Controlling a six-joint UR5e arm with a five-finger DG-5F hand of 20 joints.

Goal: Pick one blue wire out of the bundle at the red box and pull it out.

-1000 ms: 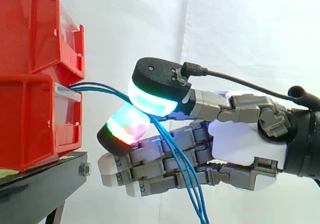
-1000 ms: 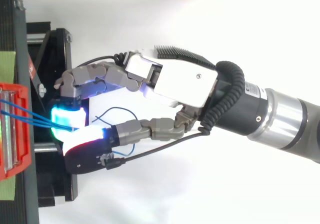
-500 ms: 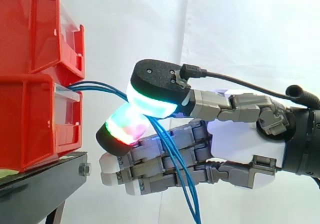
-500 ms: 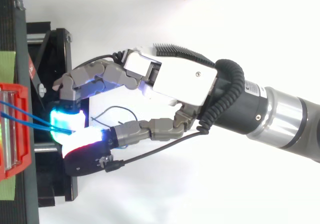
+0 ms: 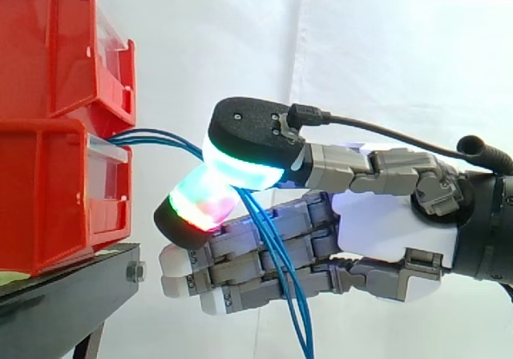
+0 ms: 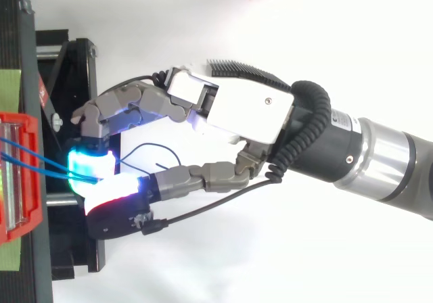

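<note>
Blue wires (image 5: 156,139), thin, light and limp, leave the lower red box (image 5: 48,191) at its 3 o'clock edge, pass into the pinch, then droop toward 6 o'clock across the fingers. I expect they will bend freely and their smooth insulation may slip, so a hold close to the box mouth seems best. The robot hand (image 5: 393,231) is closed on them between two glowing pads (image 5: 240,163); whether one strand or several is caught I cannot tell. Below, a black stand (image 5: 72,295) carries the boxes. The white curtain (image 5: 385,54) hangs behind, and toward 3 o'clock there looks to be open room for pulling.
</note>
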